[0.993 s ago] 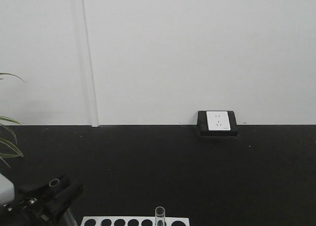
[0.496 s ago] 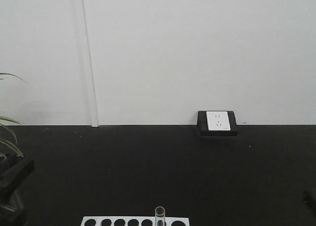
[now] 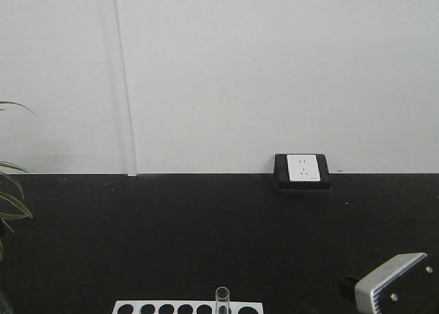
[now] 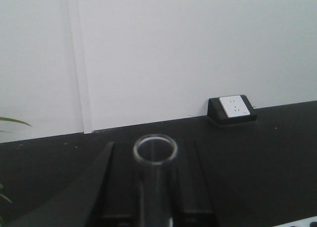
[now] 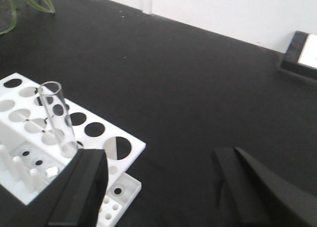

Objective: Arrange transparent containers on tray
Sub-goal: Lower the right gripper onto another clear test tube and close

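Observation:
In the left wrist view a clear glass test tube [image 4: 155, 150] stands upright between the black fingers [image 4: 106, 187] of my left gripper [image 4: 153, 155], its round rim toward the camera; the gripper is shut on it. A second test tube [image 5: 57, 118] stands in the white rack with round holes [image 5: 106, 140]; this tube [image 3: 221, 299] also shows at the front view's bottom edge. My right gripper [image 5: 163, 172] is open just right of the rack's corner, its left finger [image 5: 84, 187] over the rack edge, with nothing between the fingers. The yellow tray is out of view.
The black tabletop [image 3: 219, 232] runs back to a white wall. A black box with a white socket [image 3: 302, 168] sits against that wall. Plant leaves [image 3: 10, 204] reach in at the left. A grey housing of the right arm [image 3: 394, 290] shows at the lower right.
The left arm has dropped out of the front view at the lower left. The right arm's grey housing has come into view at the lower right. The rack and its tube have not moved.

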Tool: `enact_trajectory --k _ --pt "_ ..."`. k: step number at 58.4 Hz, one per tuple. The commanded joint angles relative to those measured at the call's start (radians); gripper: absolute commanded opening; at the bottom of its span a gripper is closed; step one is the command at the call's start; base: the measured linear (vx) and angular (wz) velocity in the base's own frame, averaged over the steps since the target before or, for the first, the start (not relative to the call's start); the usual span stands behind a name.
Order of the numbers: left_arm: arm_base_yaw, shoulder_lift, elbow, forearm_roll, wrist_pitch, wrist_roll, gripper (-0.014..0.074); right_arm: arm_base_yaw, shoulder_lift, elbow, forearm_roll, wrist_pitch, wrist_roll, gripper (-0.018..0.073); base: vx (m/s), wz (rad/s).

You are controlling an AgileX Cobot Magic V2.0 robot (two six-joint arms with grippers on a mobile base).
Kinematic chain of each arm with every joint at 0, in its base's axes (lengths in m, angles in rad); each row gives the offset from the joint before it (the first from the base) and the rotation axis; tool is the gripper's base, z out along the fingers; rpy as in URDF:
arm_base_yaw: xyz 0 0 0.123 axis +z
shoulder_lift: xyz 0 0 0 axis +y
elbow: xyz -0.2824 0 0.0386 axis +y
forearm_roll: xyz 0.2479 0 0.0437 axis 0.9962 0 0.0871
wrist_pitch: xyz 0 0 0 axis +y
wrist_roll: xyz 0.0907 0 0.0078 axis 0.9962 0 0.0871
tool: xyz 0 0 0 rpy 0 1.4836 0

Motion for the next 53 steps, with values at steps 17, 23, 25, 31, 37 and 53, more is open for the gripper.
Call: enact_trajectory --k 17,23,25,31,37,53 --pt "-0.003 -0.023 -0.039 -0.011 -0.047 -0.006 0.0062 0.002 0.045 -0.035 -0.005 -0.129 -0.006 0.0498 0.0 0.0" --pt "-0.003 -0.021 -0.039 -0.011 -0.037 -0.006 0.0062 0.002 0.045 -0.035 -0.005 -0.127 0.004 0.0498 0.0 0.0" --pt "-0.003 -0.022 -0.039 -0.011 -0.035 -0.006 0.0062 0.002 0.045 -0.035 -0.005 -0.127 0.024 0.0498 0.0 0.0" --pt "-0.003 -0.022 -0.039 -0.011 -0.035 -0.006 0.0062 0.002 0.045 -0.035 -0.01 -0.127 0.044 0.0498 0.0 0.0" --pt "-0.003 -0.022 -0.039 -0.011 -0.036 -0.006 0.0062 0.002 0.045 -0.035 -0.026 -0.139 0.043 0.0498 0.0 0.0" --pt "-0.003 -0.022 -0.039 -0.011 -0.039 -0.006 0.0062 0.012 0.16 -0.035 -0.099 -0.272 0.094 0.0498 0.0 0.0"
